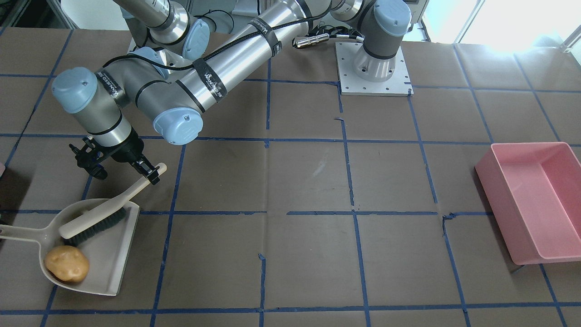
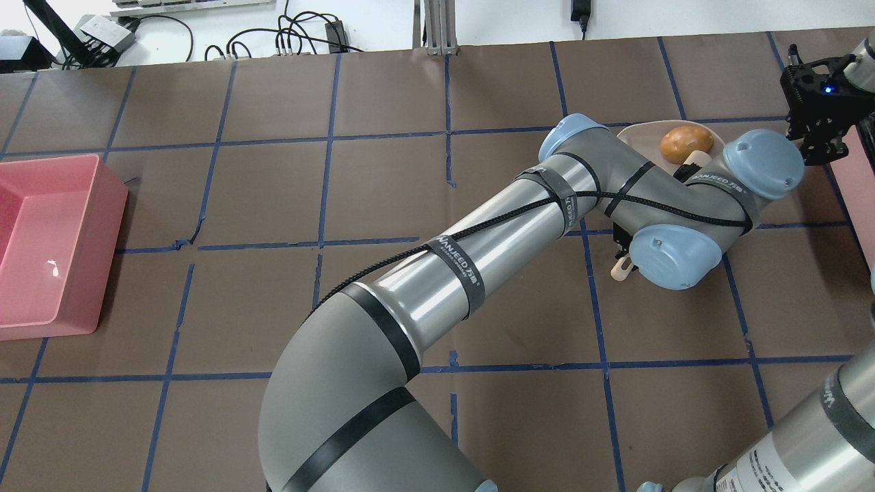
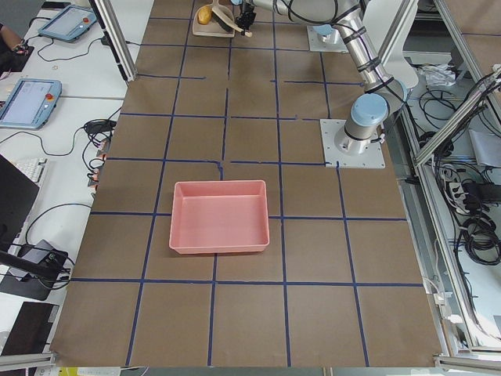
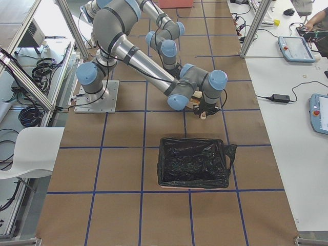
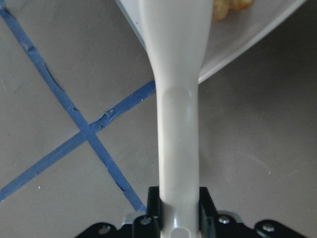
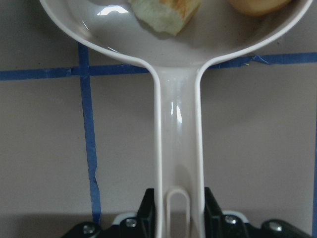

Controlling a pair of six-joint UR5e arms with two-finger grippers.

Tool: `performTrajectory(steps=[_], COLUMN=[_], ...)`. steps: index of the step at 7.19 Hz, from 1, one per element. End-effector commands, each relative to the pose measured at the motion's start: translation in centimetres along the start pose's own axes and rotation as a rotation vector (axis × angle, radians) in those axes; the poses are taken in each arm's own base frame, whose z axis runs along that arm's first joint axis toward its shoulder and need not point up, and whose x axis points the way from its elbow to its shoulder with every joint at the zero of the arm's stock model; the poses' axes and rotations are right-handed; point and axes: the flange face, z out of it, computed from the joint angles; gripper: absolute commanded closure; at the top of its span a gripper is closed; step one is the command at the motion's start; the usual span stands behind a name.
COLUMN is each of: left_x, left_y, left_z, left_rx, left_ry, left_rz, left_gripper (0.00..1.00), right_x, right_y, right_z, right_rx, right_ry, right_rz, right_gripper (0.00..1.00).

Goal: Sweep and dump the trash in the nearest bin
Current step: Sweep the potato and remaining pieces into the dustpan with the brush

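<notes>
A beige dustpan is held up off the table with an orange-brown potato-shaped piece of trash inside it. In the right wrist view a pale yellow chunk also lies in the pan. A beige brush with black bristles rests across the pan's back. My left gripper is shut on the brush handle. My right gripper is shut on the dustpan handle; in the overhead view it sits at the far right.
A pink bin stands far across the table from the dustpan. A bin lined with a black bag stands close to the grippers. My left arm stretches diagonally over the table. Blue tape lines grid the brown surface.
</notes>
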Motion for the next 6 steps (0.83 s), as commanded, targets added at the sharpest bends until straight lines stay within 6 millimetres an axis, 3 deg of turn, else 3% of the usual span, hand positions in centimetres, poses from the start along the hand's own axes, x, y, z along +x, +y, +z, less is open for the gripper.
performTrajectory(steps=[1, 5, 6], left_x=[-0.3, -2.1, -3.6], left_y=[0.4, 3.3, 3.6], left_z=[-1.4, -5.1, -5.9], left_rx=[0.017, 0.023, 0.026], left_ry=[0.0, 0.001, 0.003], left_rz=[0.105, 0.057, 0.038], left_gripper=[1.0, 1.0, 1.0], right_x=[0.1, 0.0, 0.0], right_y=[-0.2, -0.2, -0.2], right_z=[0.3, 0.6, 0.6], right_rx=[0.023, 0.061, 0.061], right_ry=[0.007, 0.01, 0.01], right_rz=[0.002, 0.01, 0.009], right_gripper=[1.0, 1.0, 1.0])
